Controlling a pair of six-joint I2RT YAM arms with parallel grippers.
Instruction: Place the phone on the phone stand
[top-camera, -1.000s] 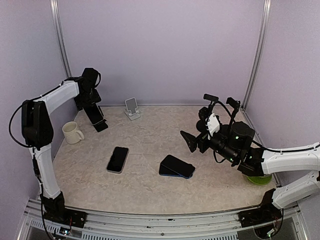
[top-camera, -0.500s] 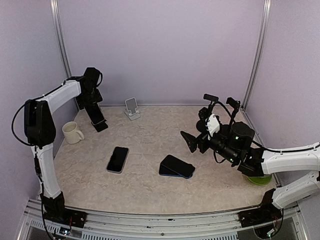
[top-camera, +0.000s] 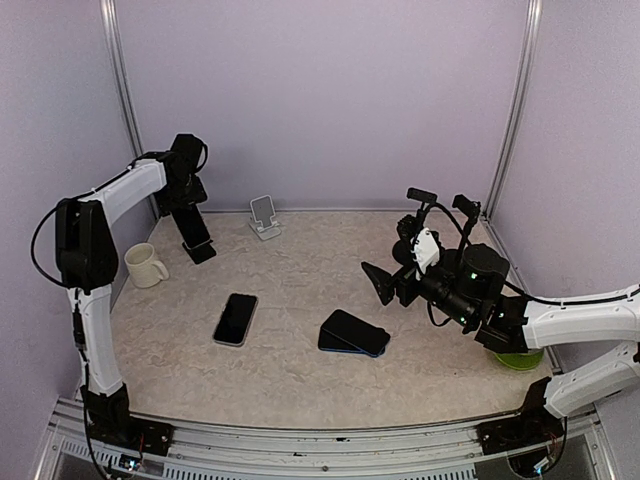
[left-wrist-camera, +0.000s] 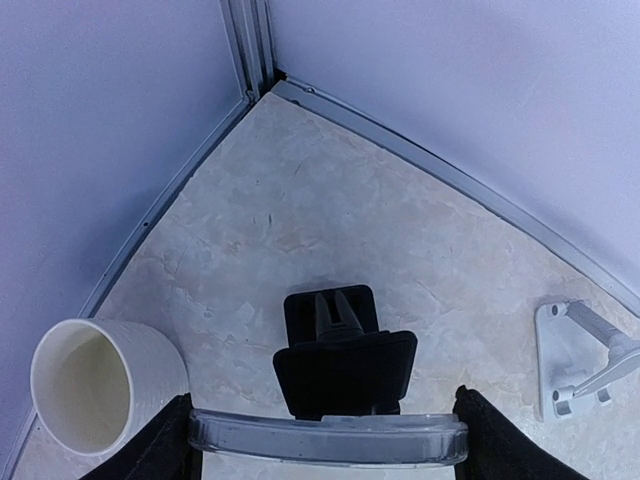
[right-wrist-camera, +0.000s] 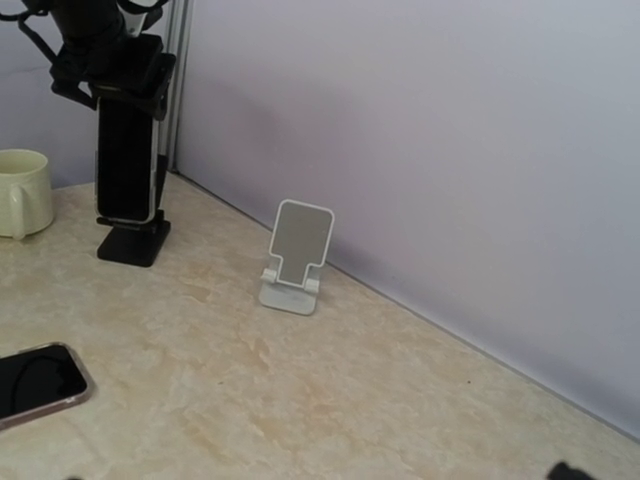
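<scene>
Left arm has shifted slightly to its right over the last second, and the right arm hasn't moved.

- **Phone:** The phone (right-wrist-camera: 126, 160) is clamped in the left gripper (left-wrist-camera: 328, 442), with fingers (left-wrist-camera: 165, 452) on its two side edges near the top end. It hangs upright, and the wrist view shows the clear case rim.
- **Black stand:** The black stand (left-wrist-camera: 338, 350) sits straight below that gripper. The phone's lower end is right at the stand. Whether it is touching or just clear of it can't be told from these views.
- **Mug:** The mug (left-wrist-camera: 85, 385) is on the table below and to the gripper's left, by the side wall and apart from the stand.
- **White stand:** The white stand (right-wrist-camera: 298, 250) is off to the gripper's right, near the back wall.
- **Right gripper:** The right gripper (top-camera: 383, 277) hovers over the table with jaws spread wide, gripping nothing.
- **Dark phone:** The dark phone (top-camera: 353, 332), which has a blue edge, lies flat below it, slightly to its left and nearer the bases.
- **Spare phone:** The spare phone (top-camera: 236, 318) lies flat further left, between the two grippers.
- **Green object:** The green object (top-camera: 515, 358) sits to the right of the right gripper, partly hidden under that arm.
</scene>
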